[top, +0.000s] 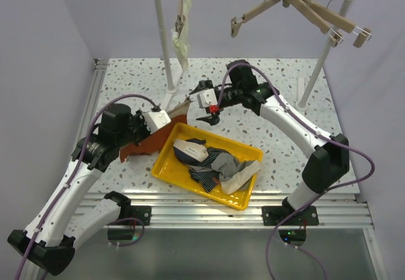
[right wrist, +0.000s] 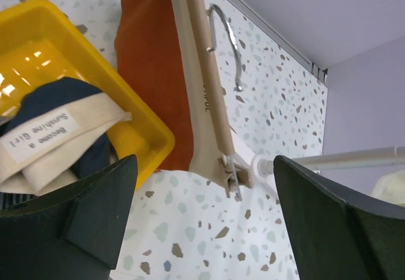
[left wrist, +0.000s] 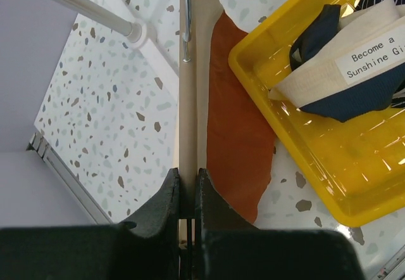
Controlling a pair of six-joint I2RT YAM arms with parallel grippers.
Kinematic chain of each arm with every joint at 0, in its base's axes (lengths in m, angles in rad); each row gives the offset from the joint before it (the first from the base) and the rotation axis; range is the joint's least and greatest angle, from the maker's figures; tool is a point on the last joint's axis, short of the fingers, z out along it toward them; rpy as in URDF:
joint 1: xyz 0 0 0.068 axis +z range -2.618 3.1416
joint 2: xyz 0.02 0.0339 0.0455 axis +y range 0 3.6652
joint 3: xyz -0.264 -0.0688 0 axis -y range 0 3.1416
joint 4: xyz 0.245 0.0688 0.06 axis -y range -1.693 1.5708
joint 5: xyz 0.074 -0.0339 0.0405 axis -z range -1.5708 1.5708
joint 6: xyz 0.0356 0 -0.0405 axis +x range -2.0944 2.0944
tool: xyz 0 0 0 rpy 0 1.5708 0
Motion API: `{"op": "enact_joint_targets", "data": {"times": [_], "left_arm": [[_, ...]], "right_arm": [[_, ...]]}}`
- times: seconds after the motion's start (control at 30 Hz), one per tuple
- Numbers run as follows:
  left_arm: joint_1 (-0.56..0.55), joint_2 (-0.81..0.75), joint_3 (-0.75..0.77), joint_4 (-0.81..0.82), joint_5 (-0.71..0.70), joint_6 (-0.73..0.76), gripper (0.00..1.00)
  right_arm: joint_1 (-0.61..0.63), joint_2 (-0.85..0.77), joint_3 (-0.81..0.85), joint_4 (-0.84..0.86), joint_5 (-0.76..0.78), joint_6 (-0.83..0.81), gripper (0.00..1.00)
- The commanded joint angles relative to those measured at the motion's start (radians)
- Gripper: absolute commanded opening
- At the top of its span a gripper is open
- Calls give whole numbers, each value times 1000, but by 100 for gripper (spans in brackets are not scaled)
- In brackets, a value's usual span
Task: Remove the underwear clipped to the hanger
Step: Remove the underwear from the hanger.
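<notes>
Underwear of orange-red cloth (left wrist: 237, 128), hanging from a pale wooden clip hanger (left wrist: 188, 115), just right of the left claw (left wrist: 188, 191) in its wrist view and partly draped over the desk (top: 126, 83) beside the yellow plastic tray (top: 166, 166). Left claw pressed almost fully closed on the hanger bar, holding it out toward the right arm. Right claw (right wrist: 202, 197) spread wide, holding nothing, hovering near the far end of the same hanger, with the metal clip (right wrist: 229, 173) between its two dark fingers but not touched. Orange-red cloth up and left of that claw in its own wrist view, behind the bar; whether the clip at this end is biting the cloth, cannot tell.

In the tray already: a navy brief with a cream waistband (top: 190, 148), a navy striped one (top: 212, 166) and a grey-white one (top: 243, 173), lying loose. Back on the rail, well apart from both claws, a pale cream-green piece (top: 181, 45) on another hanger, clipped as it seems.

Possible troubles from here, as a judgement only:
- Closing on the bar or on the metal clip instead of the cloth, because cloth lies behind the wood.
- Pulling before the clip lets go, so twisting the hanger out of the left claw's narrow hold.
- Cloth freed at one side only, then dropping on the desk outside the tray.
- Metal hook (right wrist: 228, 45) catching the right fingers during the pull.
</notes>
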Motion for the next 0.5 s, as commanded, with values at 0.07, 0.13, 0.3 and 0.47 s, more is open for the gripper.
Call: {"op": "enact_joint_targets", "data": {"times": [0.07,0.13,0.3,0.47], "left_arm": [[5,-36,-4,21,57,113,0],[5,-42,-8,27,69,115,0],[5,-77,-7,32,82,121,0],[5,-90,-2,23,89,121,0]], "right_arm": [[19,100,134,-44,86,-87,89],[24,124,160,-70,106,-99,88],[25,181,180,-90,151,-134,85],[25,210,202,-107,174,-148,81]]}}
